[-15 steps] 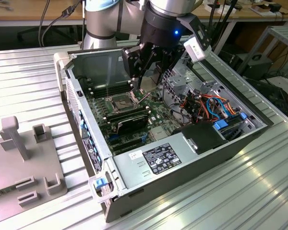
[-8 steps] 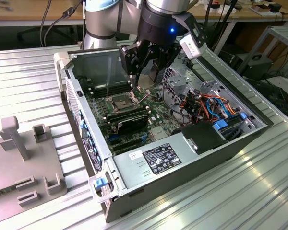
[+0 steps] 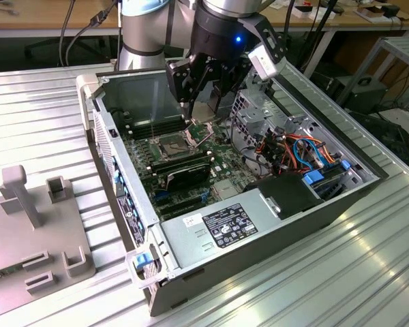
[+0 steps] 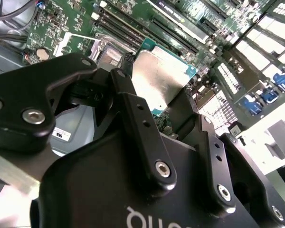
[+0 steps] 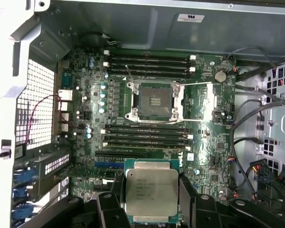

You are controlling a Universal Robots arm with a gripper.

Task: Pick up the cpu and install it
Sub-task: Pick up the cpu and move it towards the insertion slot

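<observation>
— Ribbed metal table (image 3: pixel 341 286) underneath, with an open computer case (image 3: pixel 116 170) lying on it. And the cpu (image 5: pixel 151 192)?

— Hangs flat above the motherboard (image 5: pixel 213 142), metal lid facing the camera in the first wrist view. Clamped at two opposite edges between the black fingers (image 5: pixel 186 197) of the gripper (image 3: pixel 204 102). Closed only as far as the width of the chip, holding nothing else.

— Touching the board?

— No, raised clear of it in the exterior view. Not yet seated in the socket (image 5: pixel 154 100).

— And the socket itself?

— Sits near the middle of the board with its frame swung up and the contact field bare. Placed between two banks of memory slots (image 5: pixel 149 64).

— Further out?

— Power supply (image 3: pixel 225 225) along the near wall of the case in the exterior view. Bundle of orange and blue cables (image 3: pixel 293 146) toward the exterior view's right. Grey fixture (image 3: pixel 27 225) with upright blocks on the table at the exterior view's left, well apart from the gripper.
</observation>
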